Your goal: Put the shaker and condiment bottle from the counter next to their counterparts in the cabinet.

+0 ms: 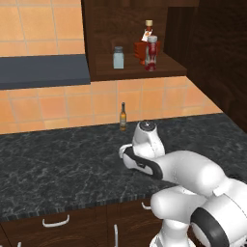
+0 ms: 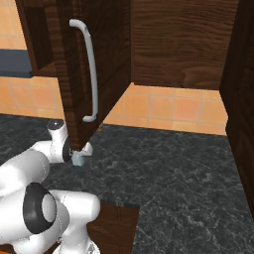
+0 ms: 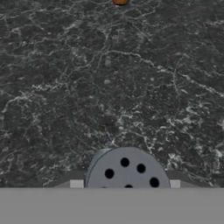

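Observation:
The shaker [image 3: 126,169] shows its grey holed cap from above, standing on the black counter [image 3: 109,87]. My gripper [image 3: 126,184] is shut on it, one fingertip on each side. From the right base view, the gripper [image 2: 79,155] hangs low under the open cabinet door, with the pale shaker [image 2: 78,160] at its tip. On the cabinet [image 1: 140,70] shelf stand the twin shaker [image 1: 118,58], the wide red flask with tan stopper [image 1: 144,44] and, just in front of it, the red condiment bottle [image 1: 152,54].
A slim dark brown bottle [image 1: 123,116] stands at the back of the counter [image 1: 58,159] by the tiled wall. The open cabinet door [image 2: 99,64] with a white handle hangs right above the gripper. A dark grey hood [image 1: 43,71] juts out at left.

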Controlling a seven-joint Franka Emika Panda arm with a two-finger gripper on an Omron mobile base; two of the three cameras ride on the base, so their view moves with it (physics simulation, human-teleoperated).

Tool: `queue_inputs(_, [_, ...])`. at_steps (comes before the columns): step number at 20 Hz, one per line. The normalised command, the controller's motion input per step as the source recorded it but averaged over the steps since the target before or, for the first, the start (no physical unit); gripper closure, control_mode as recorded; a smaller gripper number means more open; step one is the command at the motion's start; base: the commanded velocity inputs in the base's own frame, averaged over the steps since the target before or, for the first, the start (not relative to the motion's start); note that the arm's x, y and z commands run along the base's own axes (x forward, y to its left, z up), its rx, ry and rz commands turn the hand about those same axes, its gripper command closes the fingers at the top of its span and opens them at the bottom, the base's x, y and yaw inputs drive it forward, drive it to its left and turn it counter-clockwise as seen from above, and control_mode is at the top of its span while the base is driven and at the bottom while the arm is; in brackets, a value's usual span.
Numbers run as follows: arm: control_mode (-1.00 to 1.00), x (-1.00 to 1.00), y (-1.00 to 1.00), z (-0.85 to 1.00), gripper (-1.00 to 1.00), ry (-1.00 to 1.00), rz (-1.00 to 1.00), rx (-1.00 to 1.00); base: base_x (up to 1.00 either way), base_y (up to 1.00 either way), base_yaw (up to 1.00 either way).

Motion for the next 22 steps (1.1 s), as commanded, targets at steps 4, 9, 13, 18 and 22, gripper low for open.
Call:
queue_inputs(4, [-1.0,0.0,0.0,0.79,1.0,-0.04,0.0,0.0,0.0,0.0,0.0])
queue_inputs(9, [-1.0,0.07,0.0,0.89,1.0,0.02,-0.01,0.08,0.0,0.0,0.0])
queue_inputs(13, [-1.0,0.09,0.0,0.86,1.0,0.05,-0.01,0.03,0.0,0.0,0.0])
queue_inputs(18, [-1.0,0.02,0.02,0.82,1.0,0.01,-0.01,0.0,0.0,0.0,0.0])
queue_inputs(22, [-1.0,0.0,0.05,0.77,1.0,0.0,-0.01,0.0,0.0,0.0,0.0])
